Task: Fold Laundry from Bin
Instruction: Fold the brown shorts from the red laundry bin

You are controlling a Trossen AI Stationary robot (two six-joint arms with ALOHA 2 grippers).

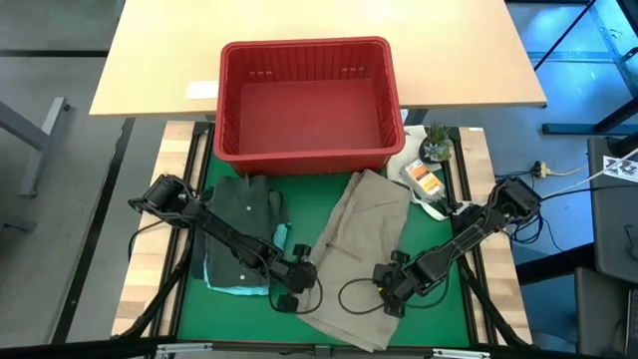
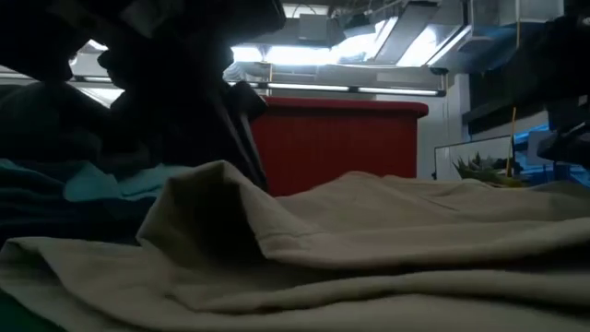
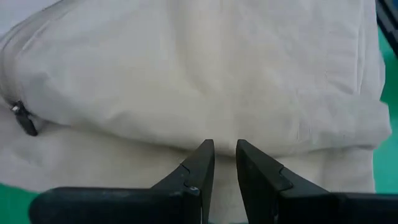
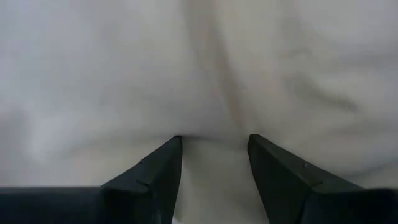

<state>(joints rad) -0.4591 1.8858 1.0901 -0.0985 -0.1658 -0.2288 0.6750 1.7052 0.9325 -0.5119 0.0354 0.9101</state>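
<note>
left gripper (image 3: 225, 155) narrow, tips pressed on beige garment (image 1: 364, 249), grip unclear. right gripper (image 4: 214, 146) wider, fold between its fingers. red bin (image 1: 309, 150) behind.

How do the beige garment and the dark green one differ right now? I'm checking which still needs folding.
The beige garment lies spread long across the mat's middle, with both grippers at its near end; the dark green garment sits as a compact stack to its left, untouched. The beige one lies directly on the green mat; the green one rests on teal cloth. Both are out of the bin.

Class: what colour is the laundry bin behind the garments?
Red; the bin shows best in the high view.
</note>
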